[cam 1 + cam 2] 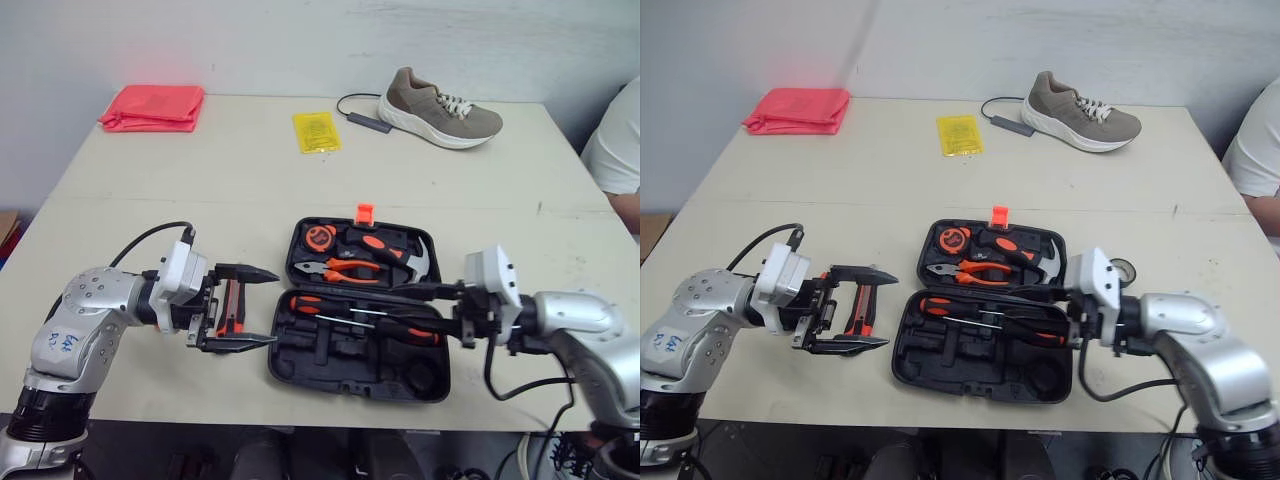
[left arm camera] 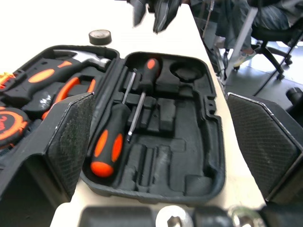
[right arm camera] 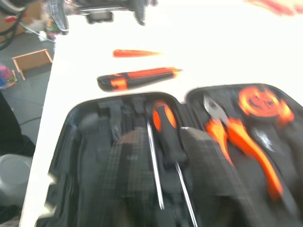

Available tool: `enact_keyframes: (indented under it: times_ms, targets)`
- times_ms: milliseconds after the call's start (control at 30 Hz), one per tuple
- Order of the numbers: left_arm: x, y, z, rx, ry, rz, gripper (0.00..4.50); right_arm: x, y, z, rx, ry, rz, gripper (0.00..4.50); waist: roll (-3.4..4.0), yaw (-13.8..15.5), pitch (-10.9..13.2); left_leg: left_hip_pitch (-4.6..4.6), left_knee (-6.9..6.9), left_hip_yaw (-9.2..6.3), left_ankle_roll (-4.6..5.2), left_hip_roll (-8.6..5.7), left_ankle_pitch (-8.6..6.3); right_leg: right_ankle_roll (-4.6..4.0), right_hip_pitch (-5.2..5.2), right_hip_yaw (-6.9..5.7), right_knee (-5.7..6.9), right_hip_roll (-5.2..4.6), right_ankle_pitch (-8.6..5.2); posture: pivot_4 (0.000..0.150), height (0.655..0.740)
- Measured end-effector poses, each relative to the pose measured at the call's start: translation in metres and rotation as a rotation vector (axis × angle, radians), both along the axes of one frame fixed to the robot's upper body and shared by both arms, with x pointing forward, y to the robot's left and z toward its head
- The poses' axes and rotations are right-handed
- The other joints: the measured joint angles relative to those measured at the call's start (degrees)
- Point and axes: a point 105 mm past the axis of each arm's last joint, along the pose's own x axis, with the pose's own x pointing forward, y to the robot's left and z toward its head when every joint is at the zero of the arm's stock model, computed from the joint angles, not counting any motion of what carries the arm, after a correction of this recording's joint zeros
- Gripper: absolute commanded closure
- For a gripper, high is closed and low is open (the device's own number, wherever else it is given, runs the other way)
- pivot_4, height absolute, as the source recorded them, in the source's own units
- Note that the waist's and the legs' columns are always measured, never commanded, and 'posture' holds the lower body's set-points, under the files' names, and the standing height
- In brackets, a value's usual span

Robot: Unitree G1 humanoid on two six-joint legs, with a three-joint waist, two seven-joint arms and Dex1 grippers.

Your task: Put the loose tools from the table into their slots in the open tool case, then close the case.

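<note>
A: What sits closest to us?
B: The left gripper (image 1: pixel 243 307), above the near left of the table (image 1: pixel 200 190). Its 2 fingers are spread wide, well above the black-and-orange utility knife (image 1: pixel 232 306), which lies loose on the table just left of the tool case (image 1: pixel 340 352). I can't see them pressing on it.
A: Why that pose?
B: I'd say it's waiting above the knife, pointing level toward the case, with the knife still to go to an empty slot in the near half.
A: And the other arm?
B: The right gripper (image 2: pixel 150 14) hovers at the case's right end, fingers apart, holding nothing. 2 screwdrivers (image 1: pixel 350 305) lie in the near half. The pliers (image 1: pixel 340 268), tape measure (image 1: pixel 320 237) and hammer (image 1: pixel 405 250) are bedded in the far half. The case lies open flat, so closing comes last.
A: Anything else loose?
B: A roll of black tape (image 1: pixel 1123 268) right of the case, and a slim orange thing (image 3: pixel 135 53) near the knife. I can't tell what it is.
A: The room?
B: A pale tabletop with a red cloth (image 1: pixel 153 106), a yellow packet (image 1: pixel 316 132) and a shoe (image 1: pixel 438 110) along its far side. There's a white wall behind and a person's white sleeve (image 1: pixel 615 150) at the far right.
</note>
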Motion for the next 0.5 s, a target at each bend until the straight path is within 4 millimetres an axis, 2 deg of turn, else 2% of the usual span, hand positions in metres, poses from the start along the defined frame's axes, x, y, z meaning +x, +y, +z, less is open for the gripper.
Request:
enact_keyframes:
  times_ms: [167,500]
  targets:
    - [0.002,0.000,-0.003,0.007,0.011,-0.003,0.00,0.013,0.001,-0.033,-0.053,-0.055,-0.012,4.42,-0.02,0.1,0.0,-0.02,0.06,0.00,0.01,-0.02,0.00,0.00,0.00,-0.02,0.04,0.00,0.00,0.150,0.7400]
    - [0.002,-0.001,-0.003,0.011,-0.001,-0.007,0.00,0.018,-0.004,-0.060,-0.096,-0.034,0.012,4.42,-0.02,0.0,0.0,0.03,0.09,0.00,0.00,0.02,0.00,-0.03,-0.01,0.00,0.22,0.01,-0.02,0.150,0.7400]
